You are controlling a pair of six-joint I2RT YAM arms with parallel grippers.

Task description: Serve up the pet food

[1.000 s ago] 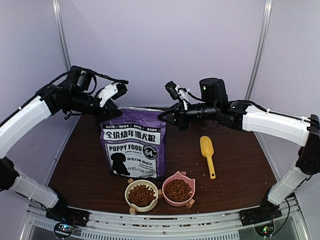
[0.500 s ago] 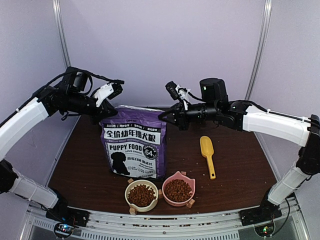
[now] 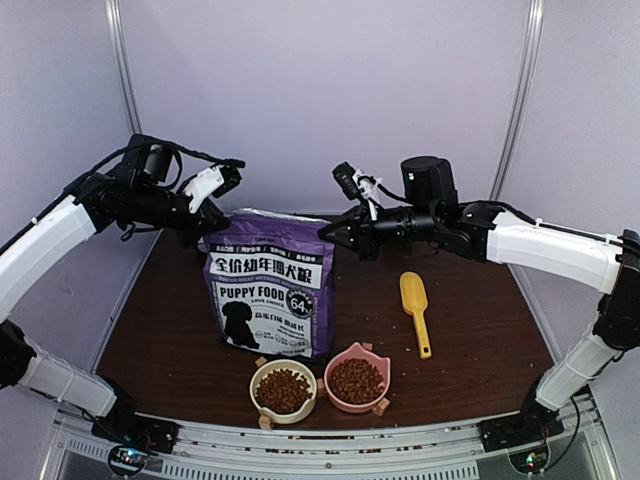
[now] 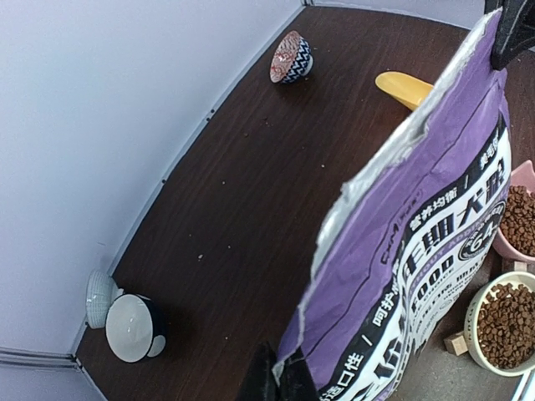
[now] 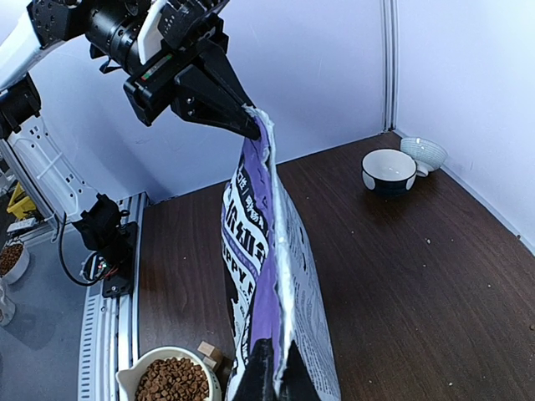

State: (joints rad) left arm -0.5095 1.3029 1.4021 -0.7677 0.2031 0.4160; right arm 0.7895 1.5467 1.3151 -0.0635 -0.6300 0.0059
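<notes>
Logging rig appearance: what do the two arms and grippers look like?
The left arm and right arm have white shell links between black joints. The left gripper has a black body with a white bracket and black tapering fingers; the right gripper looks mostly black. Thin black cables loop above the left arm.

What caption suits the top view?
Left gripper and right gripper hold purple bag upright; kibble fills cream bowl and pink bowl.

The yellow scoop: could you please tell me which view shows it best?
Top external: the yellow scoop lies whole on the table, right of the purple bag. The left wrist view shows only its bowl end past the bag's edge. The right wrist view does not show it.
</notes>
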